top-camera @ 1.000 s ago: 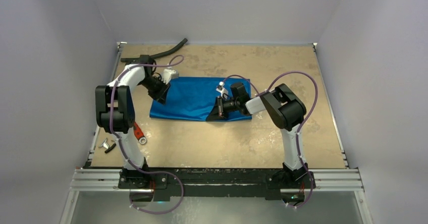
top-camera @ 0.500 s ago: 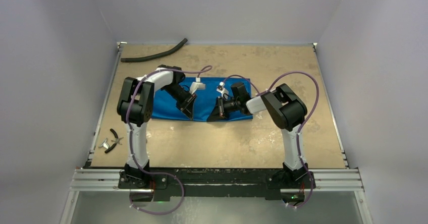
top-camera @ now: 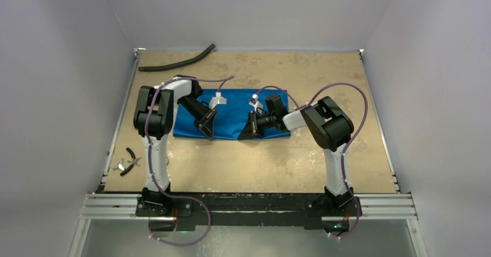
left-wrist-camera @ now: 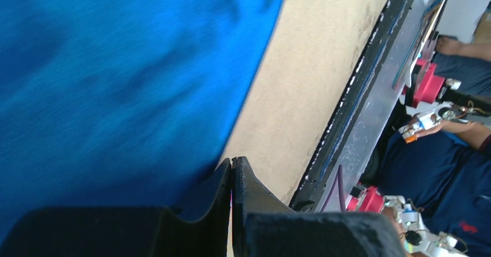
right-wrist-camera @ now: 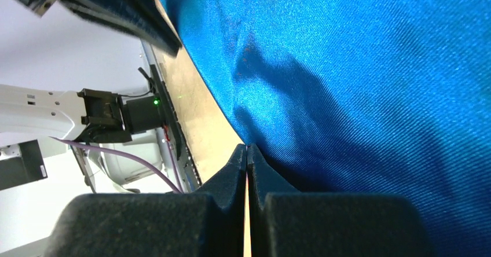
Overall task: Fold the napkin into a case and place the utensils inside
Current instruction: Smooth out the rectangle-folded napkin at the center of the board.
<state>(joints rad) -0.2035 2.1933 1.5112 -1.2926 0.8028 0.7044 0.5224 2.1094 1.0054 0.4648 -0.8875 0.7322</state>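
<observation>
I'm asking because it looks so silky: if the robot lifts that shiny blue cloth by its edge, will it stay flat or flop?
Probably floppy: the napkin puckers toward the right claw pinching its near edge. Its sheen suggests slippery fabric, so it could slide from a light pinch. It looks thin, so likely very light.

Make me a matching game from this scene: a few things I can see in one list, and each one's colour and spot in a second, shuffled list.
Things:
1. napkin
2. hose
3. pliers
4. table

Descriptions:
A. black, lying along the far left corner
B. speckled tan, underneath everything else
C. bright blue, spread flat mid-table
D. black-handled, by the left edge on the near side

Pairs: 1-C, 2-A, 3-D, 4-B
</observation>
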